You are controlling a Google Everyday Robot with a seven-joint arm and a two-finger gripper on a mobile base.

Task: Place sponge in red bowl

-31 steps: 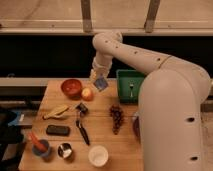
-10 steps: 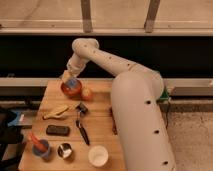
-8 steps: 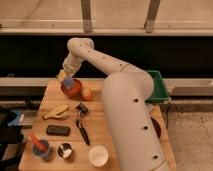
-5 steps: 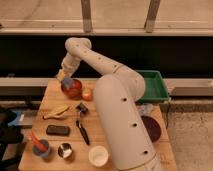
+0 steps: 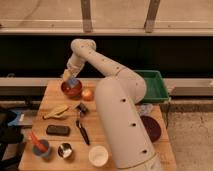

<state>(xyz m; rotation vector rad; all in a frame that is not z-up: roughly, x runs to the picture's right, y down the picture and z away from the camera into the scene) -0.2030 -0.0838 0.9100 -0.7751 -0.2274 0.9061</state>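
Wooden table (image 5: 50,95): spread beneath the pincer, carrying everything listed here.
White robot arm (image 5: 120,100): stretched up and back across the table to the far left corner. It has been swung there from over the table's middle within the last few seconds.
Green plastic tray (image 5: 155,82): well off to the right of the pincer, at the table's far edge.
Dark purple round bowl (image 5: 151,128): far from the pincer, towards the near right, partly hidden by the arm.
Round orange-red bowl (image 5: 69,91): directly under the pincer, touching or nearly touching its tip.
Black rectangular slab (image 5: 58,130): well in front of the pincer, lying flat.
Yellow banana (image 5: 55,112): in front of the pincer and slightly left, between bowl and slab.
White round cup (image 5: 98,155): far in front, at the near edge.
Small orange-coloured fruit (image 5: 87,94): just right of the bowl beneath the pincer.
Light blue-grey sponge block (image 5: 74,82): at the pincer's tip, inside the red bowl's rim.
Gripper (image 5: 72,79): lowered over the bowl and open.
Meaning for the task: the carry is judged finished; the gripper is already open.
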